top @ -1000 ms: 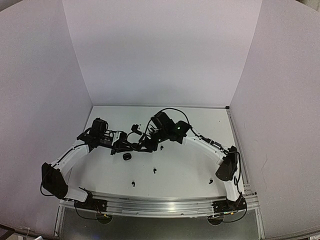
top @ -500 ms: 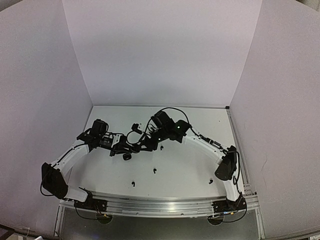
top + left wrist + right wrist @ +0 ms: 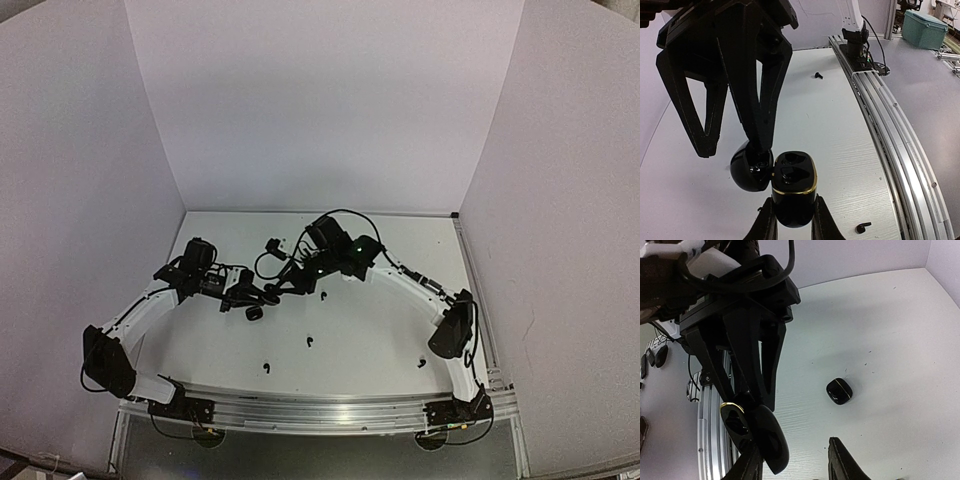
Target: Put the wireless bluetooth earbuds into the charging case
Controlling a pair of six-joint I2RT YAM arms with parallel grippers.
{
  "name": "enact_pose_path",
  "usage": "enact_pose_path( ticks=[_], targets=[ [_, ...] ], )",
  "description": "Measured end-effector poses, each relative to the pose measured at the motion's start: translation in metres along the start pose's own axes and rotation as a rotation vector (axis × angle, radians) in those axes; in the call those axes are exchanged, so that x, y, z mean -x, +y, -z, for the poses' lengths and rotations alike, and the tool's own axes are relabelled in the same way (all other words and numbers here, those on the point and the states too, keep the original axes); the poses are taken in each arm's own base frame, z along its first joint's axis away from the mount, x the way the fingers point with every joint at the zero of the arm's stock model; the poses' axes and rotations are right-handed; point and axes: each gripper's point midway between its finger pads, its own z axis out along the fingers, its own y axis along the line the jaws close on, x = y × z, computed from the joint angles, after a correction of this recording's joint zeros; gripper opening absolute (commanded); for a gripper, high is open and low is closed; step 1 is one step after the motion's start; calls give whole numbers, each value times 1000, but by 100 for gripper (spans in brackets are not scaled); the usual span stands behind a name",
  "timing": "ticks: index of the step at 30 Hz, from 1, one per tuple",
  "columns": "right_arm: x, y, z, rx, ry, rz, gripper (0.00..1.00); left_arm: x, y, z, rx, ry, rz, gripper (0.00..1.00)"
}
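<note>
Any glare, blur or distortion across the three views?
Top external: wide-angle bowing of the walls, even light, loose earbuds tiny. Left wrist: sharp, soft glare on the open case in the left gripper. Right wrist: that gripper is a dark silhouette; closed case on the table crisp.

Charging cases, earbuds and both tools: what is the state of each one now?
Held charging case: open, lid folded back.
Left tool: shut on the held charging case.
Right tool: open, one finger at the lid.
Second charging case: closed, lying on the table.
Loose earbuds: lying on the table, not in a case.
</note>
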Motion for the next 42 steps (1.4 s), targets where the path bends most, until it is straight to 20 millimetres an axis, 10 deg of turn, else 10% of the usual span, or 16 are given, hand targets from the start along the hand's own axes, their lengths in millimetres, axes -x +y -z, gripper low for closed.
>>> enact_pose_path(
  ticks=[20, 29, 42],
  targets=[
    [-2, 12, -4, 123, -13, -39, 0, 4, -2, -1, -6, -38, -39, 0],
    [-3, 10, -4, 115, -9, -30, 0, 0, 0, -2, -5, -31, -5, 29],
    [8, 4, 2, 94, -38, -16, 0, -2, 0, -7, -15, -28, 49, 42]
  ],
)
